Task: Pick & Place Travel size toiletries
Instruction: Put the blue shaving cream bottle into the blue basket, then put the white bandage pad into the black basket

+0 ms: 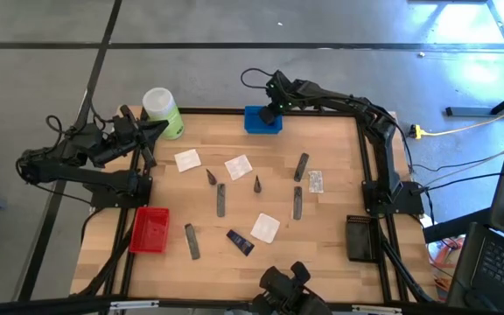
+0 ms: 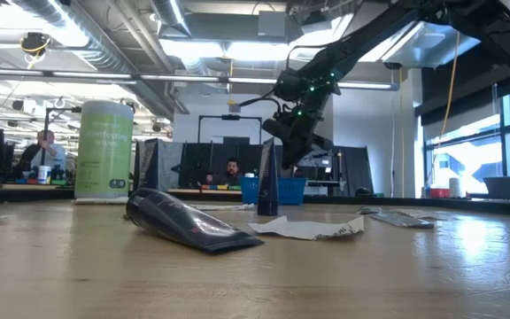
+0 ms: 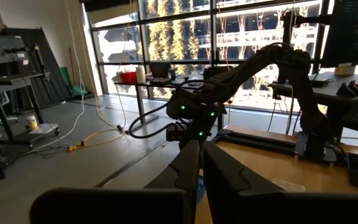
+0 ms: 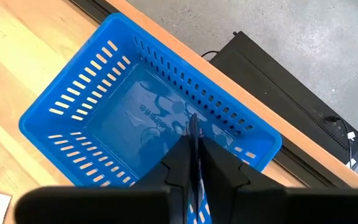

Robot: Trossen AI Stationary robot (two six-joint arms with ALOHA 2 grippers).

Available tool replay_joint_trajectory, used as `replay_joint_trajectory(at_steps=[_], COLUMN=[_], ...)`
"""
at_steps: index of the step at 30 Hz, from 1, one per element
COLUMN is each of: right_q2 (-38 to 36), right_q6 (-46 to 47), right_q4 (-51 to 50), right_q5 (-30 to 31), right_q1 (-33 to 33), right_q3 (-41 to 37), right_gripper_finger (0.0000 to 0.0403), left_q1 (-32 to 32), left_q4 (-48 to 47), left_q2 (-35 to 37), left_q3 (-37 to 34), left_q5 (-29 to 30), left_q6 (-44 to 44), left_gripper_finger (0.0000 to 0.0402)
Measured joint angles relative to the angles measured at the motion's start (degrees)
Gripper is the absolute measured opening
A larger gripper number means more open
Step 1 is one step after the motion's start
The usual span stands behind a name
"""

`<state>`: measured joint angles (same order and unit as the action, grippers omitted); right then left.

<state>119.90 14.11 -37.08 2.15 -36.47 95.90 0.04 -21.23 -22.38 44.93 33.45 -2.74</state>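
Above the blue tray (image 4: 148, 118) at the far edge of the table you have the right gripper (image 4: 194, 146), pointing down into it. Your right wrist view shows its two fingers almost together on a thin, flat, clear packet (image 4: 193, 127) seen edge-on; the gap between them is very narrow, and you cannot tell from these views whether the grip is firm.

Looking straight down, you see the right gripper (image 1: 272, 103) over the blue tray (image 1: 262, 120), but the packet is hidden there. That view alone gives you the rest of the toiletries, spread flat on the wooden table (image 1: 331, 236): white square sachets (image 1: 187, 160), slim grey tubes (image 1: 220, 199), small dark cones (image 1: 211, 177), a dark navy tube (image 1: 241, 242) near the front, and a pale packet (image 1: 316, 181) on the right.

From table height, you see a dark tube (image 2: 182, 221) lying close by and a crumpled white sachet (image 2: 312, 229) beside it.

Your left gripper (image 3: 199, 168) waits, fingers closed and empty, at the far left by the light-green bottle (image 1: 162, 112).
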Motion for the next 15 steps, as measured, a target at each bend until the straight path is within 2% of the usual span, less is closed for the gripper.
replay_joint_trajectory(at_steps=[15], right_q2=[0.13], right_q6=[-1.07], right_q4=[-0.41], right_q5=[-0.04], right_q1=[0.0], right_q3=[-0.11], right_gripper_finger=[0.0081], left_q1=[0.02], left_q4=[0.02], left_q2=[-0.02], left_q3=[0.0], left_q5=[0.0], left_q6=[0.0], left_gripper_finger=[0.0015])
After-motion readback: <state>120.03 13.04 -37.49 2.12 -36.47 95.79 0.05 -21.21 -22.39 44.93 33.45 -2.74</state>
